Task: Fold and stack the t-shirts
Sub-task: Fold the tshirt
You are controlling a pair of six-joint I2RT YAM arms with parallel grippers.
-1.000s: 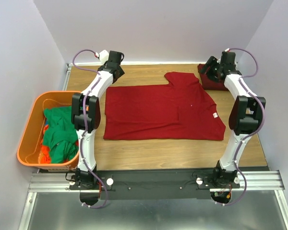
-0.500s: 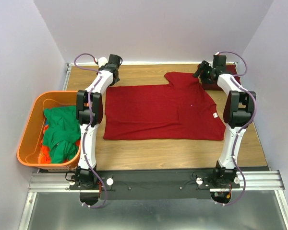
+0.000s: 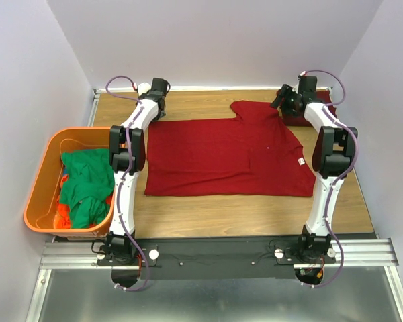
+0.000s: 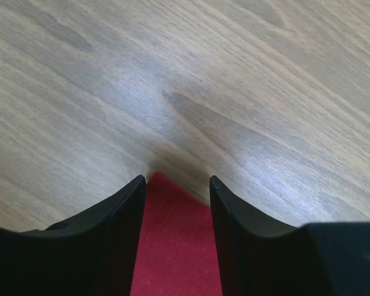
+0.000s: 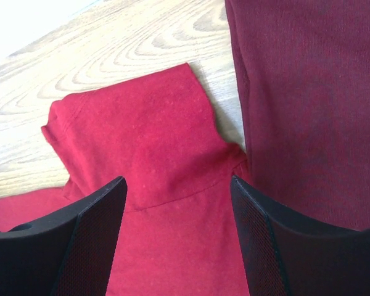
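Observation:
A bright red t-shirt [image 3: 221, 154] lies spread flat across the middle of the table. My left gripper [image 3: 154, 114] is down at its far-left corner. In the left wrist view that red corner [image 4: 172, 240] sits between the fingers of the left gripper [image 4: 177, 185], whose jaws stand apart. My right gripper [image 3: 281, 102] hovers open over the far-right sleeve [image 5: 142, 142], its fingers wide on either side in the right wrist view [image 5: 179, 185]. A dark maroon t-shirt [image 3: 307, 114] lies folded beside that sleeve, filling the right of the right wrist view [image 5: 308, 92]. Green t-shirts [image 3: 84, 181] are heaped in the tub.
An orange plastic tub [image 3: 37, 181] stands at the table's left edge beside the left arm. Lilac walls close in the back and both sides. Bare wood [image 3: 221, 211] shows between the red shirt and the near rail.
Both arms have reached farther out and down. The right gripper came down lower by the red sleeve. The left gripper settled at the shirt's far-left corner.

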